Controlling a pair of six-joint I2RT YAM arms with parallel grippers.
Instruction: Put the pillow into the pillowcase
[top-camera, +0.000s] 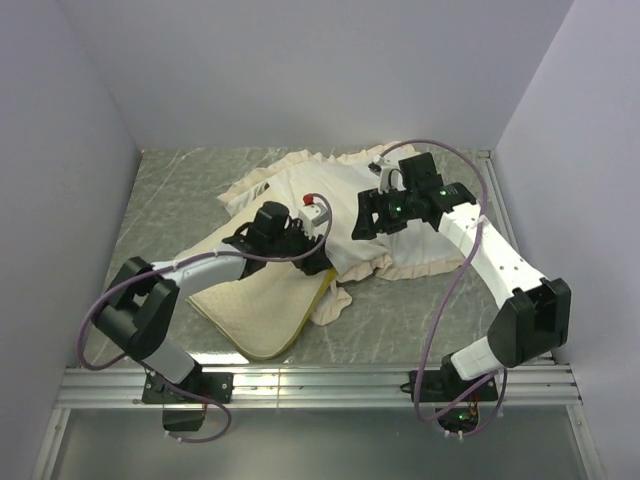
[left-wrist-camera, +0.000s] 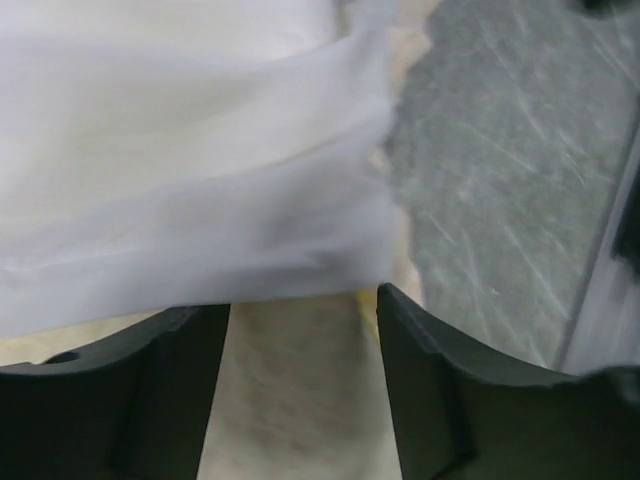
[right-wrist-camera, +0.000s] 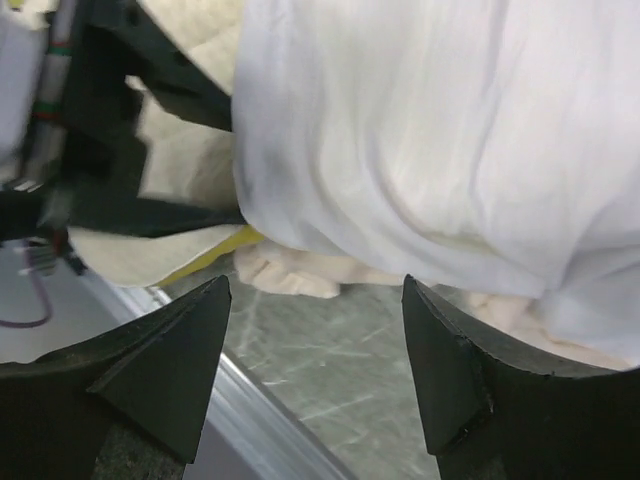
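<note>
The cream-yellow pillow (top-camera: 250, 305) lies at the near left, its far end under the edge of the white pillowcase (top-camera: 345, 205), which has a ruffled trim. My left gripper (top-camera: 308, 250) is down on that far end. In the left wrist view its jaws stand apart (left-wrist-camera: 300, 300) with the dimpled pillow surface (left-wrist-camera: 290, 400) between them and the white pillowcase fabric (left-wrist-camera: 190, 150) draped just ahead. My right gripper (top-camera: 365, 218) hovers over the pillowcase. In the right wrist view it is open and empty (right-wrist-camera: 315, 282), with the pillowcase (right-wrist-camera: 420, 130) and the yellow pillow edge (right-wrist-camera: 215, 255) beyond.
A grey marbled table (top-camera: 180, 190) lies under everything, with white walls on three sides. A metal rail (top-camera: 320, 385) runs along the near edge. Purple cables loop from both arms. The left arm (right-wrist-camera: 120, 150) shows dark in the right wrist view.
</note>
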